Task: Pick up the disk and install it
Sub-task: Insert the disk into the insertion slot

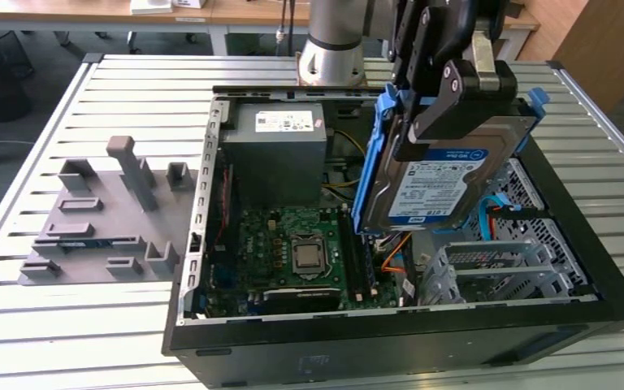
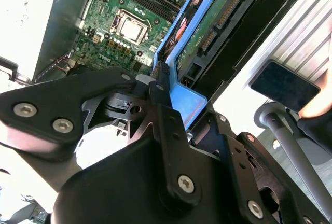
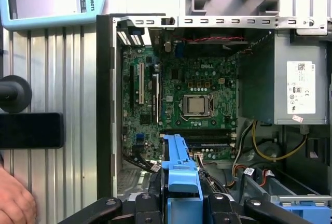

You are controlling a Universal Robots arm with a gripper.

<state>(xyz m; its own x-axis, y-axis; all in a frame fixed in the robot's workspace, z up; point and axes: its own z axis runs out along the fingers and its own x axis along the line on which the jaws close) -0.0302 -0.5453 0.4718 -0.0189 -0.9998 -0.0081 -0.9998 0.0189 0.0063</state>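
The disk point(image 1: 448, 175) is a silver hard drive with a white-and-blue label in a blue plastic bracket. It hangs steeply tilted, almost on edge, above the middle-right of the open computer case point(image 1: 198, 268). My gripper point(image 1: 434, 130) is shut on its upper end, black fingers on either side. In the second wrist view the gripper point(image 2: 174, 115) clamps the blue bracket point(image 2: 189, 99), with the green motherboard point(image 2: 207, 27) beyond it. The first wrist view looks down past the gripper point(image 3: 179, 203) and the bracket's edge point(image 3: 179, 169) at the motherboard point(image 3: 194, 105).
Inside the case are a grey power supply point(image 1: 279, 150), the motherboard point(image 1: 296, 252) and a grey metal drive cage point(image 1: 507, 268) below the disk. A grey moulded fixture point(image 1: 106, 219) lies on the slatted table at the exterior view's left. A person's hand point(image 3: 15, 200) and a black device point(image 3: 31, 130) are beside the case.
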